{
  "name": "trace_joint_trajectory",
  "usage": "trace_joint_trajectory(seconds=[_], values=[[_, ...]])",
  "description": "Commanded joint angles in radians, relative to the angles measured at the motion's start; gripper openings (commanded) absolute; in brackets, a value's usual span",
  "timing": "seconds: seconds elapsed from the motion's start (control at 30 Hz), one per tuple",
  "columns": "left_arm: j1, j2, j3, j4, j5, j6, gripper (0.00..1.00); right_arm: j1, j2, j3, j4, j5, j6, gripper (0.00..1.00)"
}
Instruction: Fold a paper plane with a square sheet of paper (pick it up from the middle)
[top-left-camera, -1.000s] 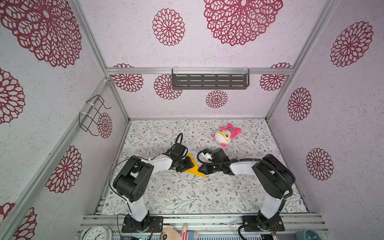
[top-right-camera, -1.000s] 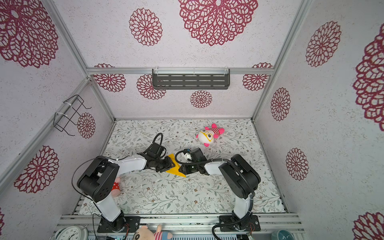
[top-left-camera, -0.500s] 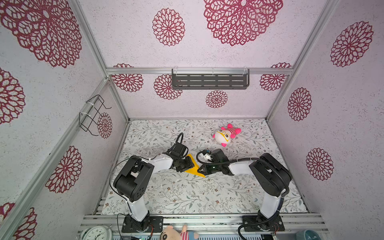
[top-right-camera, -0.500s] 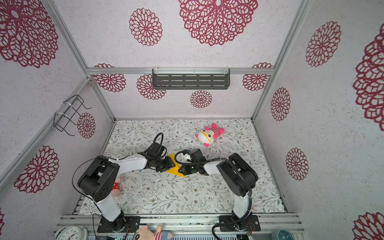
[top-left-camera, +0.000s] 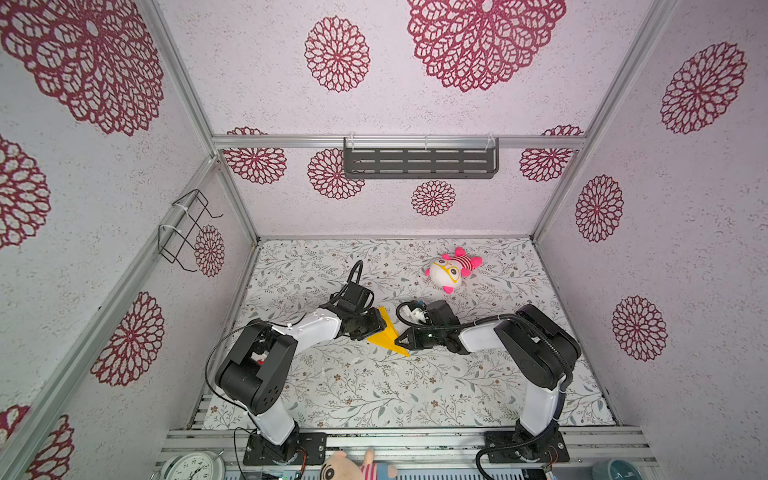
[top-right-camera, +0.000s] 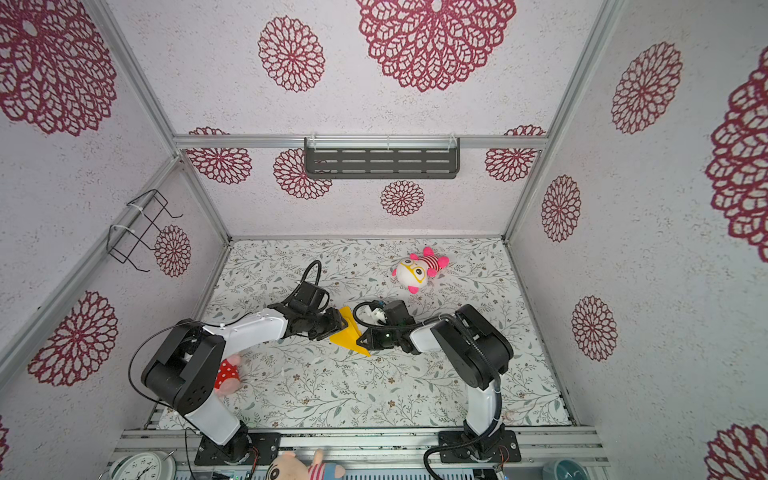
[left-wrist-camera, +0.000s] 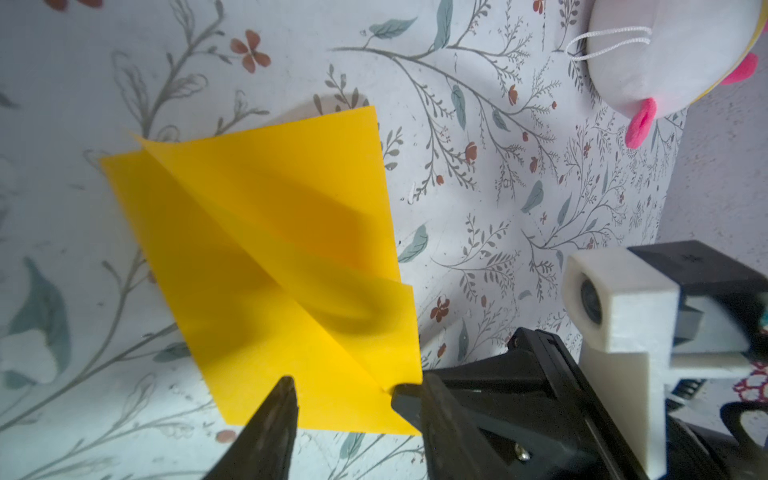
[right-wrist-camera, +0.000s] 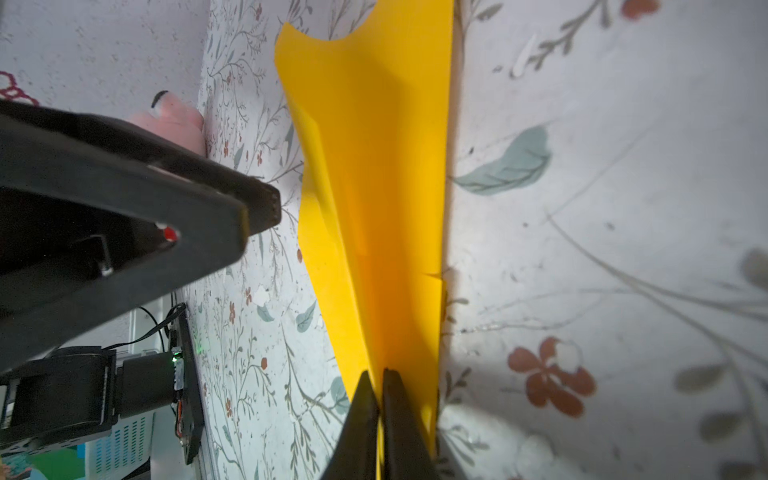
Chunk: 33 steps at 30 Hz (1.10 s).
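Since the previous frame my right gripper has closed to a tight pinch on a raised flap of the paper, a thin, smooth yellow-orange sheet still only loosely folded. It lies on the floral-print cloth, and my left gripper stands half open just beside one edge. Pale textured walls bear crimson rosettes; a pink-and-white plush toy lies farther back.

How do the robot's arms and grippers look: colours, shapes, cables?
The left arm and right arm have white links between black joints. A smooth black cable loops from the left; a corrugated cable runs along the right. The left gripper and right gripper have black tapering fingers. A white boxy camera housing tops the right wrist.
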Motion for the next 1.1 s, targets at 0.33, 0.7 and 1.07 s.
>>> trace_joint_trajectory(seconds=[0.33, 0.7, 1.07], values=[[0.001, 0.106, 0.041, -0.032, 0.003, -0.026, 0.49, -0.013, 0.034, -0.014, 0.008, -0.041, 0.057, 0.10], [0.002, 0.205, 0.115, -0.255, -0.110, -0.033, 0.43, -0.018, 0.013, -0.005, 0.001, -0.057, 0.049, 0.19], [-0.002, 0.309, 0.161, -0.341, -0.143, 0.023, 0.47, -0.033, -0.016, -0.043, 0.056, -0.074, 0.077, 0.19]])
